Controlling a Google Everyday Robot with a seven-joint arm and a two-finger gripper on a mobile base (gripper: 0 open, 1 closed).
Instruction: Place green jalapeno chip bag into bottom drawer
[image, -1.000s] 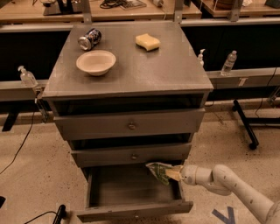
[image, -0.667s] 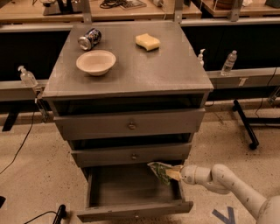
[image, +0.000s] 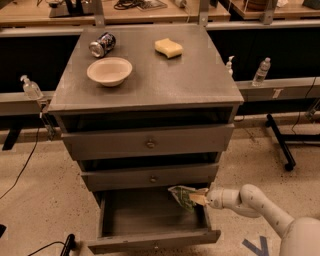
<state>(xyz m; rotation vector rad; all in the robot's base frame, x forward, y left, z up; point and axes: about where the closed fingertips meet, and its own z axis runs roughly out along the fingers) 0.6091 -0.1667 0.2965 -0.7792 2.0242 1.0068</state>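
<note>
1. Grey cabinet (image: 195, 80) has 3 drawers; the bottom drawer (image: 145, 212) at the cabinet's base is pulled out.
2. Gripper (image: 199, 198) sits at the cabinet's lower right, just below the middle drawer front. Its arm reaches in from the cabinet's right side.
3. Gripper is opening to release the green jalapeno chip bag (image: 182, 195).
4. Bag is crumpled, over the open drawer's right rear at the cabinet base. Contact with the drawer floor cannot be told.
5. On the cabinet top: bowl (image: 109, 70) front-left, can (image: 102, 44) back-left on its side, yellow sponge (image: 168, 47) back-center.
</note>
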